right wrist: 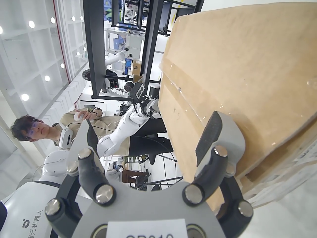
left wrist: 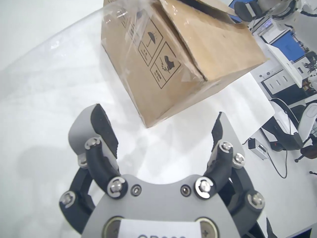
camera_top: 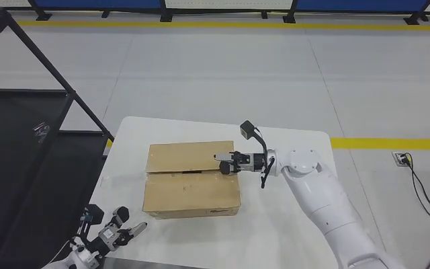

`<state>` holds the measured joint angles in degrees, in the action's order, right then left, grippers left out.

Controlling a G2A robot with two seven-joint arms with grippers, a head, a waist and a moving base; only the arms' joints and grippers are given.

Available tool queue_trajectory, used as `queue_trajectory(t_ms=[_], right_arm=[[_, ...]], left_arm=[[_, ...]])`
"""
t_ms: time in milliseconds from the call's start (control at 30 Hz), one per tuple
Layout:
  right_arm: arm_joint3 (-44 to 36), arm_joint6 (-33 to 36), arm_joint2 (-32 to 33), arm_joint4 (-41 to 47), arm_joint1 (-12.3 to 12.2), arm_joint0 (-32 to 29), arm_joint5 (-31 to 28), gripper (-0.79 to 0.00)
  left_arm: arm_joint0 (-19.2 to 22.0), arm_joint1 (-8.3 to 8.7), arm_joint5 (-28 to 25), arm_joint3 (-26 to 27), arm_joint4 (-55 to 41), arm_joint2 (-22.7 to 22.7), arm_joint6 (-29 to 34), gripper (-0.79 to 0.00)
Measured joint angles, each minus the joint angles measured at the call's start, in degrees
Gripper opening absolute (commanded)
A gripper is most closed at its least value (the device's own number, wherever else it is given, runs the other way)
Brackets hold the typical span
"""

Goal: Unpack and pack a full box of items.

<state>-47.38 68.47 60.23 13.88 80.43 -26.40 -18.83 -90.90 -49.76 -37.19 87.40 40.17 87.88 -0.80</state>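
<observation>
Showing peeling clear tape (left wrist: 132, 23), brown cardboard box (camera_top: 191, 191)

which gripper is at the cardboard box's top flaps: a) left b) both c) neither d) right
d: the right gripper sits open at the top seam of the cardboard box, while the left gripper hangs open, apart from the box.

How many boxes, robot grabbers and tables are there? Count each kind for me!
cardboard box: 1
grippers: 2, the left gripper and the right gripper
table: 1
Total: 4
</observation>
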Motion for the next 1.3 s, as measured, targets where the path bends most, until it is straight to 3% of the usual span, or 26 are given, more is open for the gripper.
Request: queue_trajectory(t_ms=[300,567,800,1300], right_arm=[[2.0,-0.4,-1.2,0.3,0.3,1.2,-0.4,0.0],[3.7,-0.3,-1.3,1.2,0.3,1.4,-1.5,0.0],[4.2,-0.3,-1.5,2.0,0.4,1.4,-2.1,0.0],[4.3,-0.4,-1.6,2.6,0.2,1.2,-2.8,0.0]], left_arm=[[4.1,-1.16,5.1,-1.5,-0.4,-2.8,0.2,0.0],[5.5,-1.7,7.6,-1.3,-1.3,-2.8,1.2,0.0],[7.1,-2.17,12.9,-0.1,-5.0,-2.0,4.7,0.0],[8.7,-2.74,11.7,2.1,-0.7,-2.8,7.0,0.0]])
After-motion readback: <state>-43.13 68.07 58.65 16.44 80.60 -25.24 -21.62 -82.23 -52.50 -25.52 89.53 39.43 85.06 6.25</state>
